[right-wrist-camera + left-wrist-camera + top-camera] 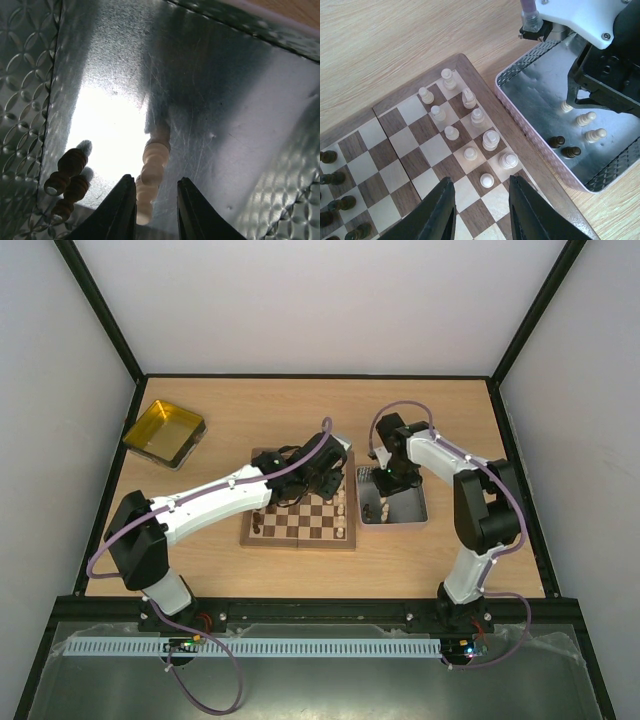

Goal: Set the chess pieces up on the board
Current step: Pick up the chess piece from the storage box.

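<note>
The board [300, 543] lies mid-table. Pale chess pieces [477, 116] stand in two rows at its right end, and dark ones [332, 177] at its left end. My left gripper [481, 200] hovers open over the board's right end, empty, with a pale pawn [488, 180] just ahead of its tips. My right gripper [156, 200] is down inside the grey metal tray [225, 100], jaws astride a pale piece [152, 165] lying on the floor. That piece touches the left finger, with a gap to the right finger. Two dark pieces [67, 175] lie to its left.
The metal tray [415, 515] sits just right of the board and also holds two more pale pieces [585, 119] and two dark ones [557, 141]. A yellow tray [165, 432] stands at the far left. The right arm reaches close over the tray's far rim.
</note>
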Tool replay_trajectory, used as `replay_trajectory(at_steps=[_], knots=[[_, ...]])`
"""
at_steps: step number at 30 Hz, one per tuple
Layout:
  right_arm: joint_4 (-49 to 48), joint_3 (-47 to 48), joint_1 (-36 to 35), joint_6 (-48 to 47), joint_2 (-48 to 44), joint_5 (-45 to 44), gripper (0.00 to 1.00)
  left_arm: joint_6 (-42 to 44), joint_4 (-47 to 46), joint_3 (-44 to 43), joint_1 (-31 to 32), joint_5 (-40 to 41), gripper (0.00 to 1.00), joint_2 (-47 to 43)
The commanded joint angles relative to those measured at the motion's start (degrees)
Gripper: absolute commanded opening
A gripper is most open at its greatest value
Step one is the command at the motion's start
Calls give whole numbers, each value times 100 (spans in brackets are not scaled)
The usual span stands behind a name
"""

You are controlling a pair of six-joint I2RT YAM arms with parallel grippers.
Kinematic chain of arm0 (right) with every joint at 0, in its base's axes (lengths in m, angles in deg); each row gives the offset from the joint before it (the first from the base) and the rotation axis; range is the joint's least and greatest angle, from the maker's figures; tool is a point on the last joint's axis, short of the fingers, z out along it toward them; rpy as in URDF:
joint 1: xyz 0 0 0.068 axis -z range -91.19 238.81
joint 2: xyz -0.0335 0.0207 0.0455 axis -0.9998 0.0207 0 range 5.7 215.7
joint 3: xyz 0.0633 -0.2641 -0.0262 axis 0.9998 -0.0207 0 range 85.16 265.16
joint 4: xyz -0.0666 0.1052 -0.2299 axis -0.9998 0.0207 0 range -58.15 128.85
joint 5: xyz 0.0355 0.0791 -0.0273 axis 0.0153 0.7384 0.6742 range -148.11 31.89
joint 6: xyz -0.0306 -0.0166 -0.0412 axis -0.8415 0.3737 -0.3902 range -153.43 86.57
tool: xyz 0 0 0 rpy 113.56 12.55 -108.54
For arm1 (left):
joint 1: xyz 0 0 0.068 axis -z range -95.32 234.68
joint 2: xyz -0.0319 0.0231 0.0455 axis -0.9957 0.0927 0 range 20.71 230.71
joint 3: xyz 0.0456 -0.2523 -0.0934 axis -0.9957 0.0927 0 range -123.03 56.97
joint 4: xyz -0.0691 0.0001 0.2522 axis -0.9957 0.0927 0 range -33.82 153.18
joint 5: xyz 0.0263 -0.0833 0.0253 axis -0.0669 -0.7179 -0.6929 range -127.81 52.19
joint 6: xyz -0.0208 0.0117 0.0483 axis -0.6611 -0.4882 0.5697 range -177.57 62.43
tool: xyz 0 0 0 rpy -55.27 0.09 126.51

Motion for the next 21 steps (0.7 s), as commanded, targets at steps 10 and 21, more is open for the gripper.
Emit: replay_trajectory(at_steps=[10, 21], knots=[[-215, -152, 11, -74, 279, 85, 21, 17, 16, 155, 16, -38, 32, 15], [-316, -245, 32, -117, 239, 35, 7, 148, 158, -276, 190, -135, 32, 446]])
